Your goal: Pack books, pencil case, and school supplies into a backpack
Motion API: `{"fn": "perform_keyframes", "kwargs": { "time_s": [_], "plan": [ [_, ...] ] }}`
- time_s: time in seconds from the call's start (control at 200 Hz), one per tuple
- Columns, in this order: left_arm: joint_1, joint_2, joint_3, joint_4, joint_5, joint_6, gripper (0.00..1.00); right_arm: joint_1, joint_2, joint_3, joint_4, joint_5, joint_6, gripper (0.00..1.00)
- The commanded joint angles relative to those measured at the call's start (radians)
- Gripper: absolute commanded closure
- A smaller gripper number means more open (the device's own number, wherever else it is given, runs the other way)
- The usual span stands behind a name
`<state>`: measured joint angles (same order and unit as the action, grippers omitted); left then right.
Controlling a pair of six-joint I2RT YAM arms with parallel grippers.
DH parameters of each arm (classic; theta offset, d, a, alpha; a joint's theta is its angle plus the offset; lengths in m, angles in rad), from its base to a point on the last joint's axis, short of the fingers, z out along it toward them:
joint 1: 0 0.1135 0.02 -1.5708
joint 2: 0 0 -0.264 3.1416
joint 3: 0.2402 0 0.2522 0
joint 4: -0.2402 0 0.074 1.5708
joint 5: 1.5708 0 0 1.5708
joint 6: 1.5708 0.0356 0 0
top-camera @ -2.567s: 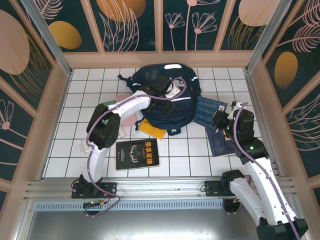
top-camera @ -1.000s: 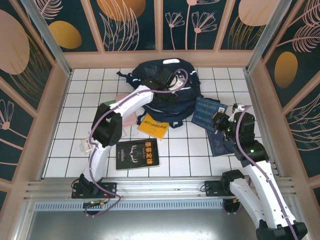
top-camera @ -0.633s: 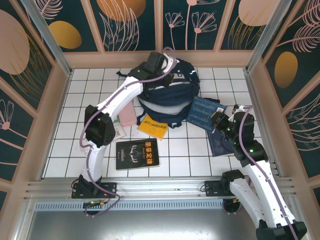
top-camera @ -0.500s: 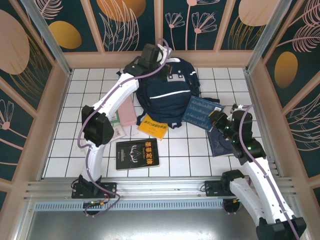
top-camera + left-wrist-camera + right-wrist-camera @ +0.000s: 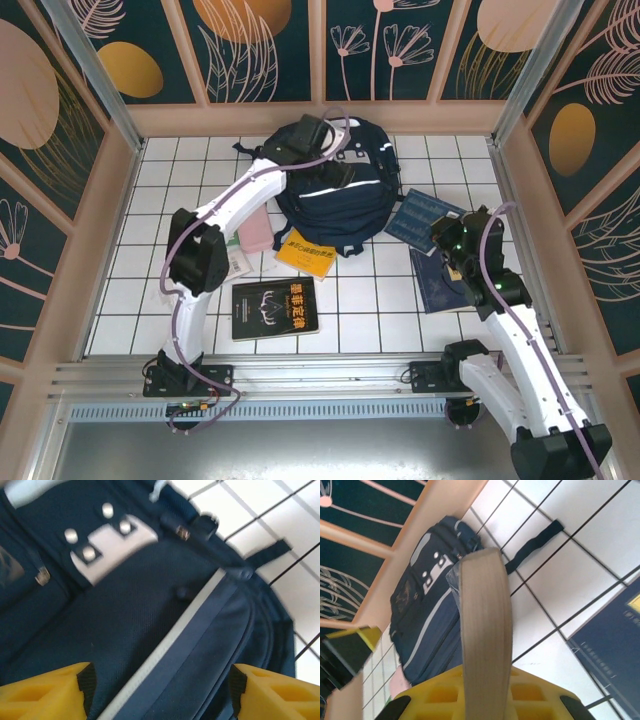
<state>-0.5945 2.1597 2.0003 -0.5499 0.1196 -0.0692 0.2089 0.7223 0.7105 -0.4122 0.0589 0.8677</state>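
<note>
The navy backpack (image 5: 335, 195) lies at the back middle of the table, front patches up. My left gripper (image 5: 330, 160) hovers over its upper part, open, with the yellow fingers (image 5: 45, 690) wide apart above the white stripe of the backpack (image 5: 165, 645). My right gripper (image 5: 450, 237) is shut on a blue book (image 5: 424, 217), which is tilted up just right of the backpack. In the right wrist view that book (image 5: 485, 630) shows edge-on between the jaws. A pink pencil case (image 5: 256, 232) lies left of the backpack. An orange-yellow book (image 5: 305, 253), a black book (image 5: 273, 307) and another blue book (image 5: 437, 282) lie flat.
A small whitish-green flat item (image 5: 238, 263) lies by the left arm's elbow. Wooden-framed walls (image 5: 320, 118) close in the tiled table (image 5: 380, 310) at the back and both sides. A loose dark strap (image 5: 535, 545) trails from the backpack onto the tiles.
The left gripper, shut on the backpack's top and pulling it up and back, has opened and let go; the backpack has settled. The right gripper has swung the blue book slightly right.
</note>
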Motion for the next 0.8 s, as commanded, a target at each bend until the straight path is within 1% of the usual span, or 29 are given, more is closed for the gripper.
{"fn": "perform_keyframes", "kwargs": {
  "time_s": [0.0, 0.035, 0.105, 0.165, 0.22, 0.29, 0.325, 0.42, 0.505, 0.616, 0.696, 0.796],
  "plan": [
    [0.031, 0.049, 0.0, 0.041, 0.028, -0.078, 0.27, -0.013, -0.023, -0.014, 0.011, 0.046, -0.04, 1.0],
    [0.03, 0.07, 0.02, 0.052, 0.07, -0.076, 0.26, -0.015, -0.02, -0.019, 0.011, 0.032, -0.04, 1.0],
    [0.035, 0.133, 0.105, 0.03, 0.15, -0.028, 0.26, -0.022, -0.01, -0.034, 0.018, -0.009, -0.037, 1.0],
    [0.046, 0.209, 0.221, -0.023, 0.229, 0.008, 0.25, -0.033, -0.004, -0.053, 0.025, -0.04, -0.017, 1.0],
    [0.061, 0.279, 0.324, -0.062, 0.306, 0.012, 0.25, -0.045, -0.004, -0.081, 0.041, -0.109, 0.005, 1.0],
    [0.082, 0.343, 0.397, -0.078, 0.34, 0.0, 0.24, -0.05, -0.005, -0.115, 0.052, -0.155, 0.04, 1.0],
    [0.091, 0.358, 0.4, -0.075, 0.358, 0.001, 0.24, -0.051, -0.007, -0.132, 0.059, -0.175, 0.051, 1.0],
    [0.103, 0.397, 0.396, -0.083, 0.419, 0.011, 0.17, -0.052, -0.011, -0.166, 0.072, -0.206, 0.061, 1.0],
    [0.105, 0.431, 0.4, -0.111, 0.437, 0.038, 0.15, -0.052, -0.009, -0.186, 0.078, -0.224, 0.061, 1.0],
    [0.107, 0.464, 0.399, -0.128, 0.478, 0.036, 0.15, -0.052, 0.006, -0.214, 0.112, -0.293, 0.058, 1.0],
    [0.108, 0.479, 0.398, -0.123, 0.583, 0.013, 0.16, -0.052, 0.026, -0.233, 0.14, -0.325, 0.053, 1.0],
    [0.108, 0.482, 0.38, -0.095, 0.72, -0.037, 0.21, -0.052, 0.057, -0.243, 0.163, -0.33, 0.047, 1.0]
  ]
}}
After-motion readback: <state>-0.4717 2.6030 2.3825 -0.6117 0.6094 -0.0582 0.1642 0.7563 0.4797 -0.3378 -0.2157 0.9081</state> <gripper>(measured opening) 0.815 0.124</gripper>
